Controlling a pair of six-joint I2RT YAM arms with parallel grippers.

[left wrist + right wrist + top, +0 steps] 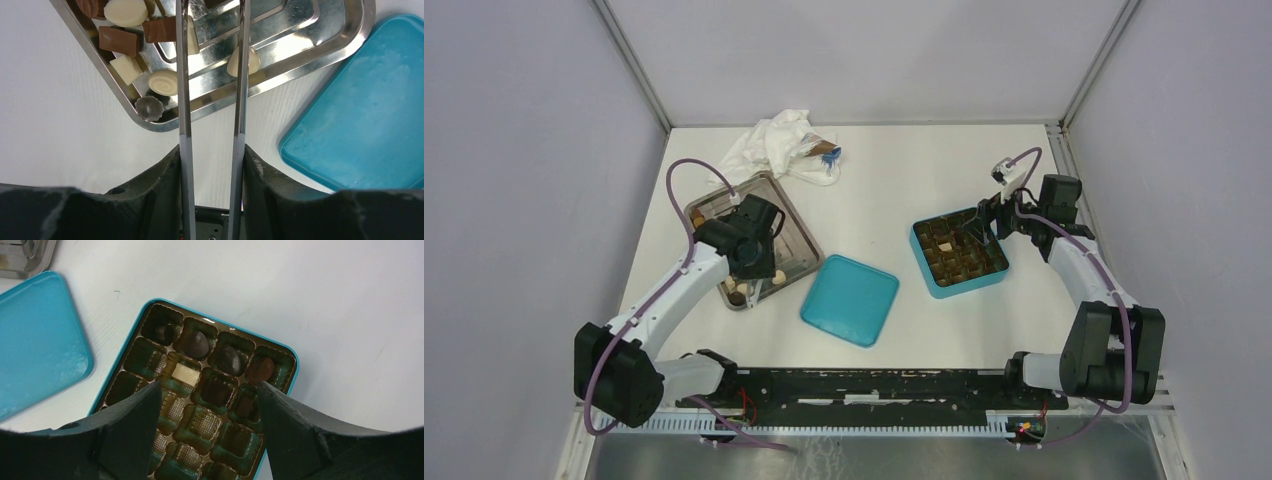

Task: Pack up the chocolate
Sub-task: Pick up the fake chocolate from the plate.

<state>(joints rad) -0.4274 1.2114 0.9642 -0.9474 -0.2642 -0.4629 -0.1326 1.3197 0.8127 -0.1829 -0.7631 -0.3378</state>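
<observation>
- White table top [894,170] with pale grey walls around it is where we work.
- Small dark, brown and cream chocolate pieces [163,82] lie loose in one corner of the shiny flat metal tray [300,35]. A few more sit by themselves farther in.
- Some pieces are packed already. The square teal box with little brown cups [969,283] holds a cream piece [185,374], a few dark ones and a red-brown one [261,370] in a corner cup.
- Most cups look empty to us, so we think the packing is only partly done.
- Our left pincer [212,20] hangs over the tray with its two long thin metal fingers [184,100] a narrow way apart. We see nothing between them, but their tips run off the top of the picture.
- Our right pincer [209,386] hangs over the box, wide apart and holding nothing. The red-brown piece sits just by its right tip.
- We think the step now is getting the next piece from the tray.
- Next, the thin fingers must go down on both sides of one piece, squeeze softly, and carry it to an empty cup.
- Between the tray and the box lies the flat square teal lid [849,298], waiting for the end.
- At the back lies a crumpled white cloth [774,140].
</observation>
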